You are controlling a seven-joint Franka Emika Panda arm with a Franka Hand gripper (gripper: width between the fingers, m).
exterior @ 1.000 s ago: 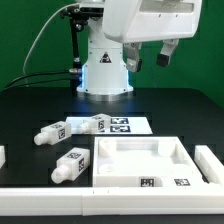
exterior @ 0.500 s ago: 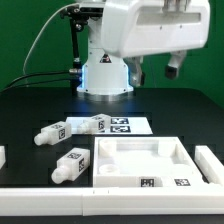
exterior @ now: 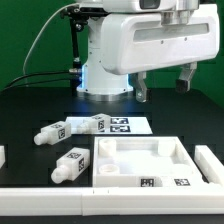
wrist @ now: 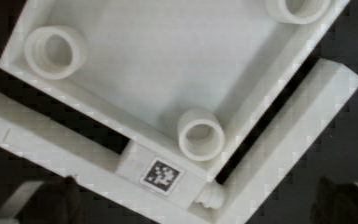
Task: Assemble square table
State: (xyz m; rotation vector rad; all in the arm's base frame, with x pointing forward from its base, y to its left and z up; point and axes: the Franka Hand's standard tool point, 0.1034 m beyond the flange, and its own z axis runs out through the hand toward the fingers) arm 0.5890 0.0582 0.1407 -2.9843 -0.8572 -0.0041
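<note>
The square table panel (exterior: 140, 158) lies rim up at the front of the table, with one tag on its near wall and another on a leg lying against it. The wrist view looks straight down into the panel (wrist: 158, 75) and shows three round leg sockets and one tag. Three short white tagged legs lie loose to the exterior view's left of the panel: one (exterior: 52, 133), one (exterior: 70, 165) and one (exterior: 93, 123) at the marker board. My gripper (exterior: 165, 85) hangs high above the panel, open and empty, with its two fingers wide apart. The fingers do not show clearly in the wrist view.
The marker board (exterior: 128, 125) lies behind the panel. White border strips run along the front (exterior: 40, 198) and the exterior view's right (exterior: 211, 165) of the panel; the strips also show in the wrist view (wrist: 51, 150). The robot base (exterior: 104, 75) stands at the back.
The arm has swung forward and down toward the panel, and now fills the top of the exterior view. The gripper's fingers hang lower. The parts on the table have not moved.
</note>
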